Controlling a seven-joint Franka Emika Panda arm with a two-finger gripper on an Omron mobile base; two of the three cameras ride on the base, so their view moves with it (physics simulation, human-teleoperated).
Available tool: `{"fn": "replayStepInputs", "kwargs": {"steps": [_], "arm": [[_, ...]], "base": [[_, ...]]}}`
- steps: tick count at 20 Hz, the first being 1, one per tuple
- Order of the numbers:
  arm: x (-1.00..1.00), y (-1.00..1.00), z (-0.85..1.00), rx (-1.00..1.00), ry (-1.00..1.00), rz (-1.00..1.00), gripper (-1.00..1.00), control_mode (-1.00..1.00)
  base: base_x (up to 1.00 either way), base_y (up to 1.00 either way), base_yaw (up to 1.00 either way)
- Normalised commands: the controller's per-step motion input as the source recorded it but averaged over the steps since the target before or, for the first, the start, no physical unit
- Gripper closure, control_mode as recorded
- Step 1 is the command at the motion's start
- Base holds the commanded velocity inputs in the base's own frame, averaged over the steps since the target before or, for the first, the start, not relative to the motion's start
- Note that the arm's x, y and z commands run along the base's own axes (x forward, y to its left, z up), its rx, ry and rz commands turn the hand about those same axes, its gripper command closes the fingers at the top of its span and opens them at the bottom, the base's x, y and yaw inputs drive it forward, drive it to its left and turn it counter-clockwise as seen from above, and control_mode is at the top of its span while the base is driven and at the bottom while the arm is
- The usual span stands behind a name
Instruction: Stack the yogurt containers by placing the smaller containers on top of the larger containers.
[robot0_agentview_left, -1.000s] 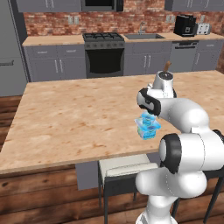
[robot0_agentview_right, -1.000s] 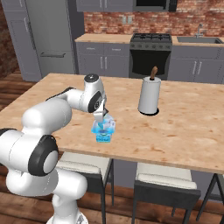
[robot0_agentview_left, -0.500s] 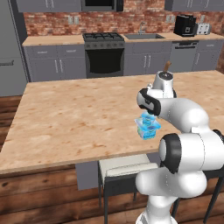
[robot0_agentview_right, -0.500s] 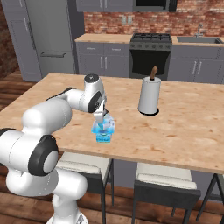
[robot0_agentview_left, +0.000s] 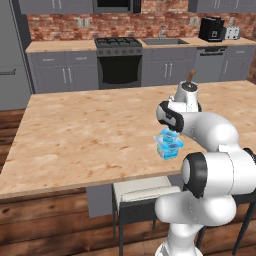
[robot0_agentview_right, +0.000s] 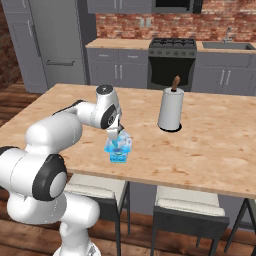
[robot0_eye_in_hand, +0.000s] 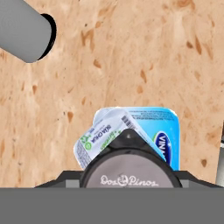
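The squarish light-blue tub (robot0_eye_in_hand: 165, 129) sits on the wooden counter near its front edge. It also shows under the hand in the base views (robot0_agentview_left: 169, 149) (robot0_agentview_right: 118, 152). On its top lies the small translucent cup (robot0_eye_in_hand: 103, 134), tilted, its printed label facing up. My gripper (robot0_eye_in_hand: 129, 178) hangs right above this pile (robot0_agentview_left: 168, 132) (robot0_agentview_right: 115, 134), pointing down. Between its fingers sits the tiny dark round cup (robot0_eye_in_hand: 130, 167) with a dark lid, and the jaws are shut on its sides. The dark cup covers the near part of the tub and of the small cup.
A tall white paper roll (robot0_agentview_left: 188, 94) (robot0_agentview_right: 170, 110) (robot0_eye_in_hand: 23, 29) stands on the counter beyond the pile, a hand's reach away. Two stools (robot0_agentview_right: 186, 214) are tucked under the counter's front edge. Bare wood stretches to the left of the pile (robot0_agentview_left: 85, 135).
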Motion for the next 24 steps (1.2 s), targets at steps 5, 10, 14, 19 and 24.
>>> {"fn": "replayStepInputs", "kwargs": {"steps": [5,10,14,19,24], "arm": [[0.00,0.00,0.00,0.00,0.00,0.00,1.00,-1.00],[0.00,0.00,0.00,0.00,0.00,0.00,1.00,-1.00],[0.00,-0.01,-0.04,0.00,0.00,0.00,1.00,-1.00],[0.00,0.00,-0.03,0.00,0.00,0.00,1.00,-1.00],[0.00,-0.02,-0.01,0.00,0.00,0.00,1.00,-1.00]], "base": [[0.00,0.00,0.00],[0.00,0.00,0.00],[0.00,0.00,0.00],[0.00,0.00,0.00],[0.00,0.00,0.00]]}}
